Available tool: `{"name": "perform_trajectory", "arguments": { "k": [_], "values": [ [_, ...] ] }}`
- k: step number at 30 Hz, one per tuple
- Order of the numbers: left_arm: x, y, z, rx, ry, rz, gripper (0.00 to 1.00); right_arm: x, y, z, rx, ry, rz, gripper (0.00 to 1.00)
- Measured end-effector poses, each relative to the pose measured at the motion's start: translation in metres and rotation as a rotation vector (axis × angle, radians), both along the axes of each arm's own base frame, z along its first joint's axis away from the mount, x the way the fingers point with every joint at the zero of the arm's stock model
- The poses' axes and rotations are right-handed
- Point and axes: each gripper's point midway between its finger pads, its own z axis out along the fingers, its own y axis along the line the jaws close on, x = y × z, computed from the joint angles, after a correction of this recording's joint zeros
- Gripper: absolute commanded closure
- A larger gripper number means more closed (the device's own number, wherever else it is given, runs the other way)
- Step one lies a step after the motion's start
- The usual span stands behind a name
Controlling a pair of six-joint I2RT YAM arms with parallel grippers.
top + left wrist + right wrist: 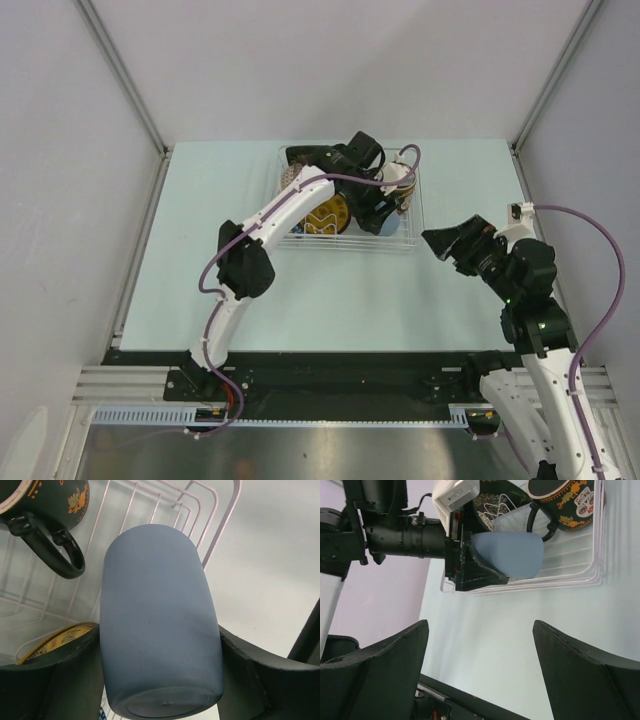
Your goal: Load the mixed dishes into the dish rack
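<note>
Apparently near the end, the left pincer (160, 682) grips the small light-blue cup (155, 615) in the dish rack (345, 247), the black mug (52, 502) and yellow saucer (57, 640) already inside, while the right pincer (480, 630) gapes empty.

both arms same build: white shells on long links, chunky black housings at joints. left arm (232, 300) sits near-left of dish rack (345, 246), right arm (545, 385) near-right of it. left purple cable (205, 278) runs along left arm toward rack; right purple cable (603, 310) runs along right arm, far right of rack. left fingers (55, 685) matte black, thick wedges, bit scuffed. right fingers (375, 670) same black wedges. white camera box (456, 495) with small label on left wrist, at rack. tiny green light (508, 298) on right arm joint.
</note>
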Motion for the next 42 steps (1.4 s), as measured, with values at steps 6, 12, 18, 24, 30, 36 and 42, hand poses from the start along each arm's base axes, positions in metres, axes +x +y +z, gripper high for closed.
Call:
{"name": "perform_trajectory", "arguments": {
  "k": [6,12,18,24,30,36,42],
  "values": [
    [0.009,0.004,-0.002,0.031,-0.052,0.000,1.00,-0.001,-0.006,-0.011,-0.005,0.019,-0.021,0.11],
    [0.023,0.003,-0.013,0.058,-0.100,0.008,1.00,-0.003,-0.008,-0.019,-0.003,0.025,-0.025,0.11],
    [0.027,0.000,-0.040,0.105,-0.102,0.004,1.00,0.001,-0.011,-0.026,-0.016,0.030,-0.045,0.19],
    [0.028,0.002,-0.053,0.126,-0.106,0.005,1.00,0.035,-0.032,-0.047,-0.122,0.075,-0.161,0.20],
    [0.035,0.004,-0.063,0.130,-0.137,0.007,1.00,0.080,-0.046,-0.112,-0.316,0.297,-0.218,0.18],
    [0.037,0.011,-0.064,0.134,-0.159,0.015,1.00,0.092,-0.032,-0.138,-0.462,0.340,-0.171,0.18],
    [0.035,0.013,-0.063,0.129,-0.165,0.015,1.00,0.110,-0.027,-0.142,-0.503,0.326,-0.182,0.18]
  ]
}}
